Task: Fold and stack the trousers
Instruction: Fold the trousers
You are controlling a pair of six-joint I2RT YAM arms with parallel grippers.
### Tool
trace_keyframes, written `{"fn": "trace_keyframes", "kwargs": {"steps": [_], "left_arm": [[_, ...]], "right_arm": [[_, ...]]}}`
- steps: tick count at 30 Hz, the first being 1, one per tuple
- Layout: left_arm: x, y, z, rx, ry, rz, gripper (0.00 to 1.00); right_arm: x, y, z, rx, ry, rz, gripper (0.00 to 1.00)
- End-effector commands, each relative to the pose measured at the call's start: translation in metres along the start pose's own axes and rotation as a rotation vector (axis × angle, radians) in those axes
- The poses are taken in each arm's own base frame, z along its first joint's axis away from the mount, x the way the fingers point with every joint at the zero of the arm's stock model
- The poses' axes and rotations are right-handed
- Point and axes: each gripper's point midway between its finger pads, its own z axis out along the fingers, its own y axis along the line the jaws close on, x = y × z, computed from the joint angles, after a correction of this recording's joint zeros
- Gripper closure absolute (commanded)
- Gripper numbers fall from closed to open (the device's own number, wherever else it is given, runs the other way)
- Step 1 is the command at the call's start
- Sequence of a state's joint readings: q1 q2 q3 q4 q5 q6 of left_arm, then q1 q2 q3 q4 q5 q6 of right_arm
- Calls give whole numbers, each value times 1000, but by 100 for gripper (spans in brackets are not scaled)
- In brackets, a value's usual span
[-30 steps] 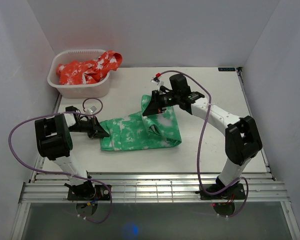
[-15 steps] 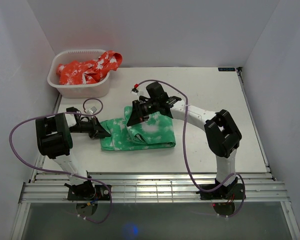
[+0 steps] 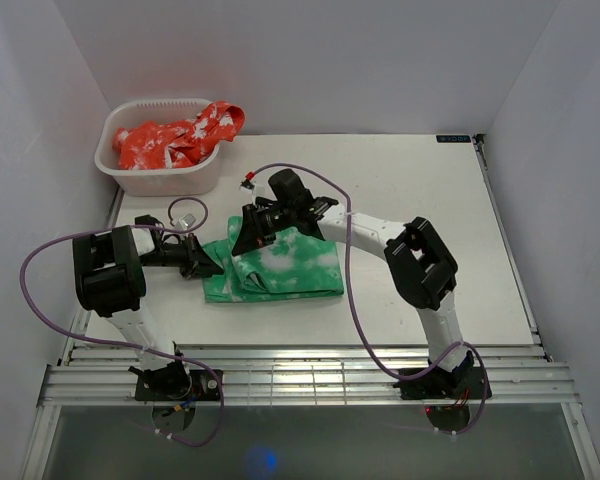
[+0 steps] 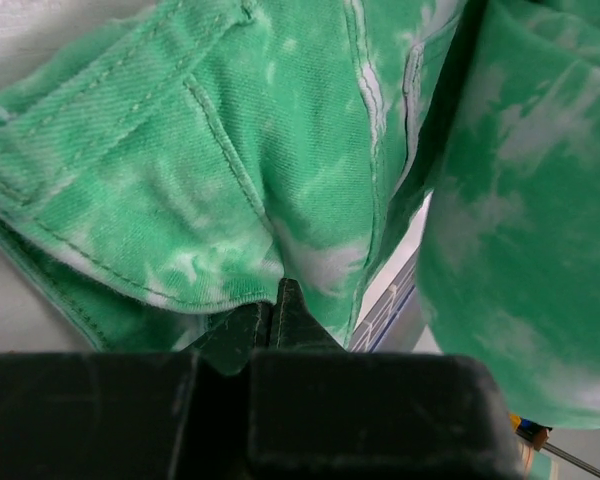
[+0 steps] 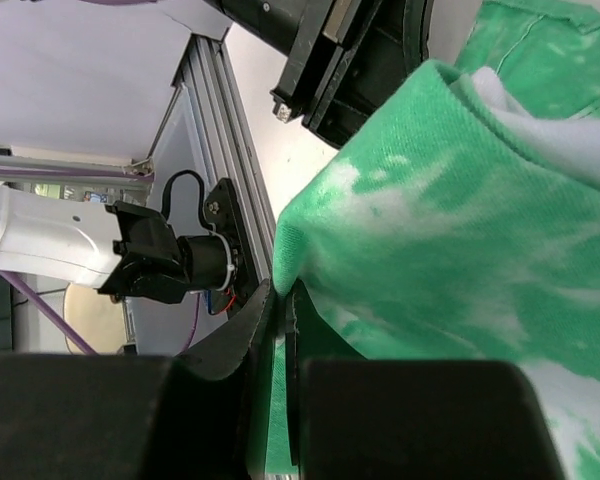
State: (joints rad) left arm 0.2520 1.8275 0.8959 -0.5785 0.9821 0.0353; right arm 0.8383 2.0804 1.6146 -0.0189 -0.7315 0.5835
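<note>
The green trousers point(image 3: 285, 270) with white tie-dye blotches lie folded at the table's middle left. My left gripper point(image 3: 208, 268) is at their left end, shut on the hem edge; the left wrist view has green cloth point(image 4: 280, 150) right at the gripper point(image 4: 276, 300) tips. My right gripper point(image 3: 243, 240) reaches in from the right. It is shut on a fold of the trousers point(image 5: 460, 230), with the cloth edge pinched between its tips point(image 5: 281, 296). That fold is held well above the left part of the pile, close to the left gripper.
A white basket point(image 3: 170, 182) with an orange-red patterned cloth point(image 3: 180, 135) in it stands at the back left. An aluminium rail point(image 3: 300, 385) runs along the near edge. The white table point(image 3: 430, 220) shows bare to the right of the trousers.
My right arm has carried its pinched fold of the trousers leftward over the rest, making the pile shorter. The left gripper has stayed in place.
</note>
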Motion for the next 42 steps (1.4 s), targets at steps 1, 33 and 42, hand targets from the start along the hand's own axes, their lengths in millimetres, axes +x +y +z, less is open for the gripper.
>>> {"fn": "trace_keyframes", "kwargs": {"steps": [1, 33, 42], "left_arm": [[6, -6, 5, 42, 18, -3, 100], [12, -4, 9, 30, 13, -2, 100], [12, -5, 8, 32, 11, 4, 100]], "right_arm": [[-18, 21, 9, -56, -44, -59, 92], [-15, 26, 60, -110, -31, -23, 92], [-7, 30, 73, -121, -14, -18, 92]]}}
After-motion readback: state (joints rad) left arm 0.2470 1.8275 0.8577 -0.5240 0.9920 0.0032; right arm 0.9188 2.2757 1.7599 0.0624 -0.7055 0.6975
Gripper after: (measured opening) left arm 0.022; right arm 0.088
